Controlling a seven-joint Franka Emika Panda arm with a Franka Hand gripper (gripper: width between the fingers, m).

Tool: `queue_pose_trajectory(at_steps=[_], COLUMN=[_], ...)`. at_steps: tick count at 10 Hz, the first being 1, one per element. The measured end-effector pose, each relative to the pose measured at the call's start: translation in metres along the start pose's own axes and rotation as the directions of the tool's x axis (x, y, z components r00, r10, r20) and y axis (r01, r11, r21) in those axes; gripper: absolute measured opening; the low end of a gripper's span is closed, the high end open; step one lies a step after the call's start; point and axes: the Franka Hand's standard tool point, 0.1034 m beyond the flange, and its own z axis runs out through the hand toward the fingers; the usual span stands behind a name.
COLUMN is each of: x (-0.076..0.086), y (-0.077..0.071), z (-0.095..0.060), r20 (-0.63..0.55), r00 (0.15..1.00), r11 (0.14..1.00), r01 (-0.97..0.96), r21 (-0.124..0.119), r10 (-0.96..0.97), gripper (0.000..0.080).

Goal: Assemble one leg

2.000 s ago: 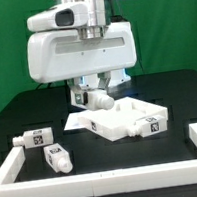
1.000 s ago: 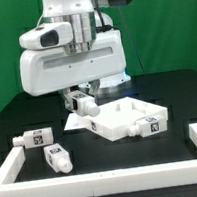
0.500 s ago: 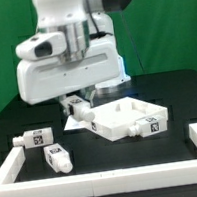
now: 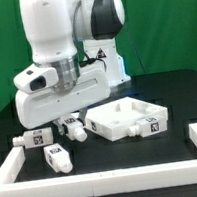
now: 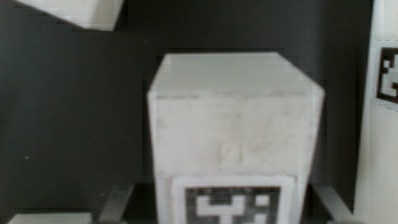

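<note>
A white robot arm's [image 4: 53,32] end effector [image 4: 67,122] pinches a small white plastic leg [image 4: 77,128] bearing a black-and-white square tag [image 5: 233,205]. The leg sits low over the black bench [image 4: 114,157], just beside a large white square tray-like piece [image 4: 130,120], on the exterior view's left.

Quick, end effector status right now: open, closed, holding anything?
End effector: closed, holding one leg.
</note>
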Motion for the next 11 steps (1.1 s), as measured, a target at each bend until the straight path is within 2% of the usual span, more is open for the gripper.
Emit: queue_pose_trajectory(at_steps=[1, 4, 6, 9, 11], x=[0.000, 0.000, 0.005, 0.006, 0.005], y=[0.002, 0.005, 0.007, 0.008, 0.008], z=[0.001, 0.020, 0.020, 0.020, 0.021], r20=[0.000, 0.005, -0.008, -0.009, -0.009], r00=[1.000, 1.000, 1.000, 1.000, 1.000], r11=[1.000, 1.000, 1.000, 1.000, 1.000], r01=[-0.001, 0.000, 0.002, 0.002, 0.002], r21=[0.000, -0.010, -0.025, -0.026, -0.026], r10=[0.001, 0.001, -0.002, -0.003, -0.003], gripper=[0.0284, 0.0284, 0.0284, 0.0284, 0.0540])
